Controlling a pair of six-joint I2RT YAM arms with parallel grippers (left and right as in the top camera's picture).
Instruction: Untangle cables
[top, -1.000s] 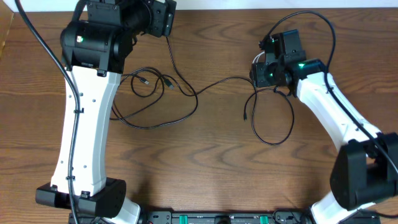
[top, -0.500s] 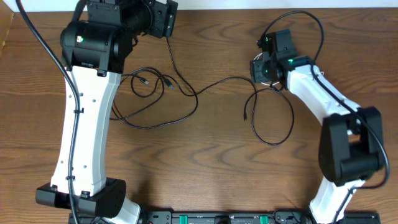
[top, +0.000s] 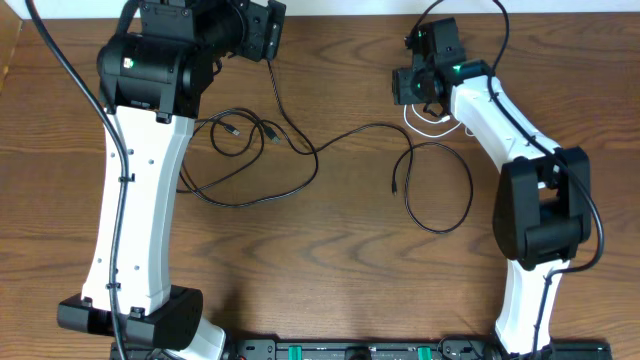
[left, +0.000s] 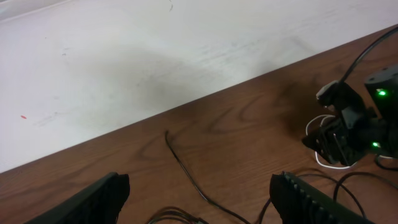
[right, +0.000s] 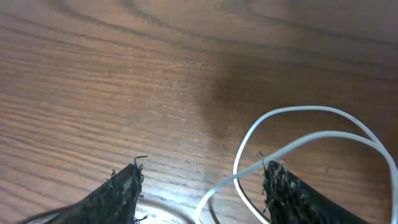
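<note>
The long black cable (top: 300, 160) sprawls in loops from the far left across the wooden table (top: 330, 260) to a big loop (top: 440, 190) on the right. The white cable (top: 432, 122) lies coiled just below my right gripper (top: 420, 85). In the right wrist view the right gripper (right: 202, 186) is open, and a strand of the white cable (right: 298, 112) runs loosely between its fingertips (right: 121, 190). My left gripper (left: 199, 199) hangs open above the far-left end of the black cable (left: 186, 174), touching nothing.
A pale wall (left: 124, 62) rises just beyond the table's far edge. The left arm's white link (top: 135, 200) stretches along the left side over part of the black loops. Both arm bases (top: 180, 320) sit at the near edge.
My right gripper has moved toward the far edge, uncovering the white coil beneath it, and its jaws have spread a little. The left arm has stayed still.
</note>
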